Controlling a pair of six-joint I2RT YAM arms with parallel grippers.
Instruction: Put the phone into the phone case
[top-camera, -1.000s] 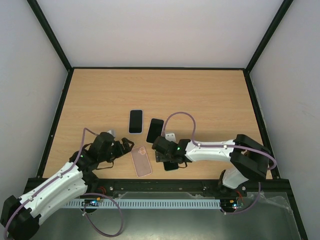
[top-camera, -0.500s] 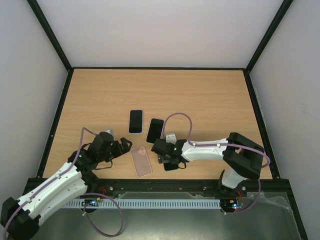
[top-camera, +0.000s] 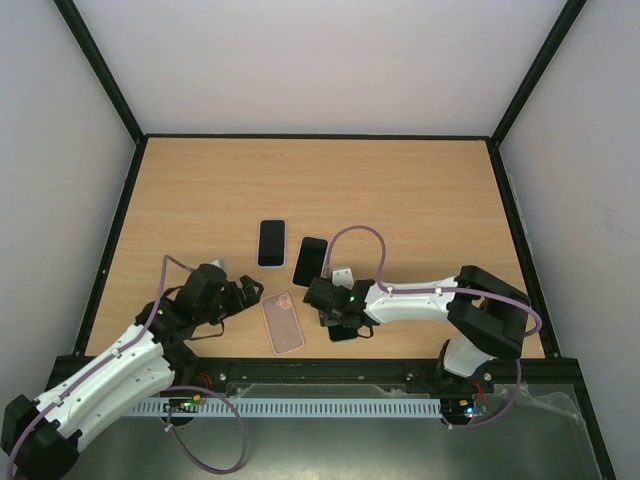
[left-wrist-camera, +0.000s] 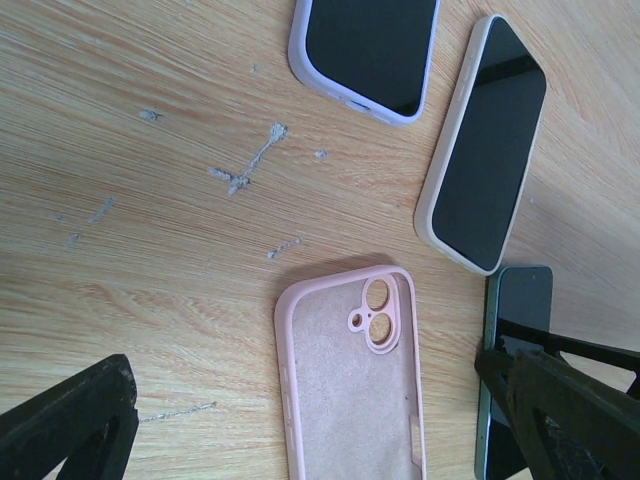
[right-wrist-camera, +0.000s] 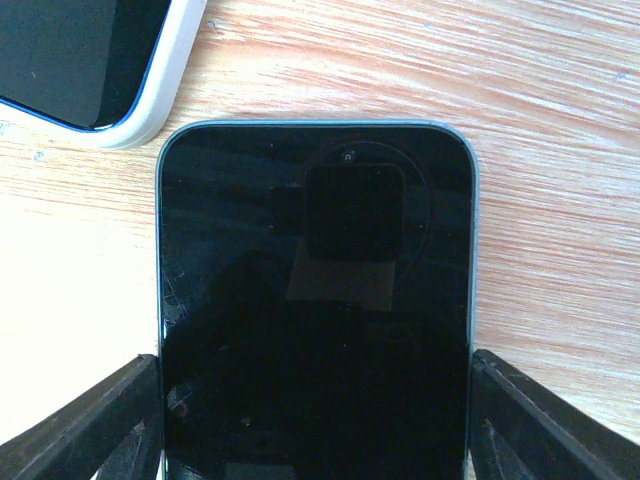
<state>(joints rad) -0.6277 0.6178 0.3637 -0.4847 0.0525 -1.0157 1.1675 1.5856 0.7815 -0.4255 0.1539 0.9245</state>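
Observation:
The empty pink phone case (top-camera: 282, 322) lies open side up near the table's front edge, and it also shows in the left wrist view (left-wrist-camera: 350, 380). The bare dark phone with a green rim (top-camera: 342, 332) lies flat just to its right, seen too in the left wrist view (left-wrist-camera: 518, 295) and the right wrist view (right-wrist-camera: 315, 300). My right gripper (top-camera: 335, 312) is down over this phone. Its fingers (right-wrist-camera: 500, 410) press against both long edges, around the midpoint (right-wrist-camera: 315, 400). My left gripper (top-camera: 250, 290) is open and empty just left of the case, its fingers spread wide either side of the midpoint (left-wrist-camera: 315, 425).
A phone in a lilac case (top-camera: 271, 242) (left-wrist-camera: 365, 50) and a phone in a white case (top-camera: 310, 260) (left-wrist-camera: 485, 140) (right-wrist-camera: 90, 60) lie screen up just behind the pink case. Black rails edge the table on all sides.
My right arm's elbow has shifted slightly left while its gripper stayed over the green-rimmed phone. The left arm, the case and the phones have not moved.

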